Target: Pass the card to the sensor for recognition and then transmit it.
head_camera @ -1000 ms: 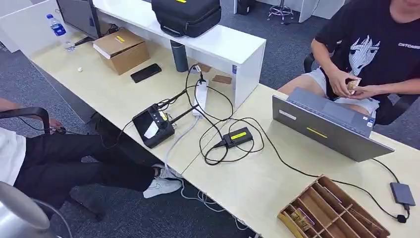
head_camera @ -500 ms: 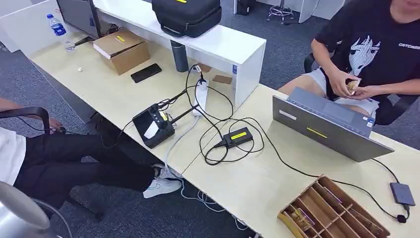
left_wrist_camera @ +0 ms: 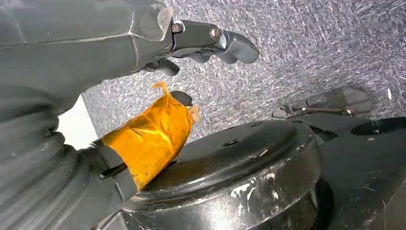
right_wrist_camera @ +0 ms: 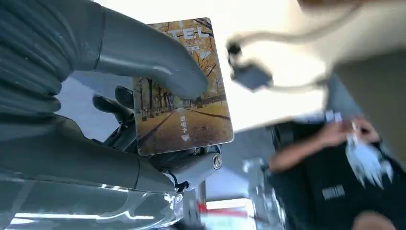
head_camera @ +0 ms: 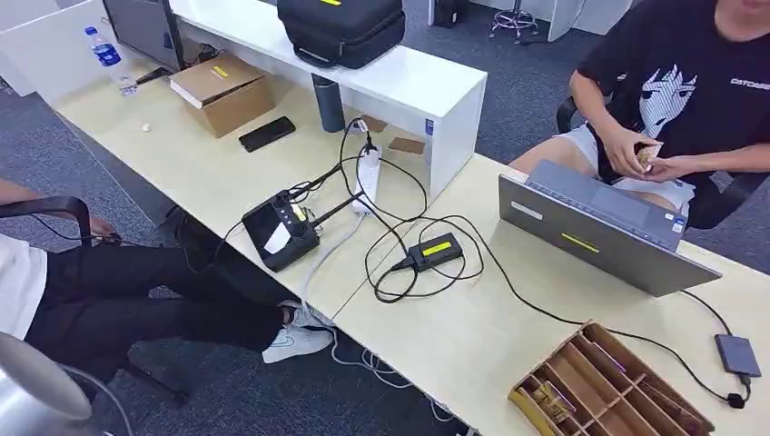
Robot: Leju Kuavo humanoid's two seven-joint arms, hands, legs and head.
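Desks of pale, smooth laminate [head_camera: 227, 182] run across my head view from ten o'clock down to four o'clock, over grey-blue carpet with a rough, speckled weave. A white box-shaped shelf [head_camera: 399, 77] sits on the far desk at twelve o'clock with a black padded bag [head_camera: 341, 27] on top. On the near desk a small black sensor [head_camera: 436, 249] with a yellow label lies at the centre, ringed by loops of black cable. At eight o'clock of it sits a black controller with a screen [head_camera: 281, 232], and a white power strip [head_camera: 367, 177] lies at eleven o'clock. A grey laptop [head_camera: 595, 232], lid up, stands at three o'clock. A wooden tray [head_camera: 608, 386] with slanted compartments rests at five o'clock, a flat grey drive [head_camera: 737, 354] just beside it. A cardboard box [head_camera: 222, 91], a black phone [head_camera: 267, 133] and a clear water bottle [head_camera: 109, 56] sit toward ten o'clock.

A person in a black printed shirt [head_camera: 690, 91] sits beyond the laptop at two o'clock; another person in black trousers [head_camera: 136, 300] sits at eight o'clock.

My right hand [right_wrist_camera: 143, 120] pinches the card [right_wrist_camera: 179, 91], a glossy rectangle printed with an autumn avenue, thumb pressed on its face and dark fingers behind. My left hand [left_wrist_camera: 143, 57] hangs over the carpet holding nothing, fingers slightly curled and apart, thumb wrapped in crinkled orange tape.
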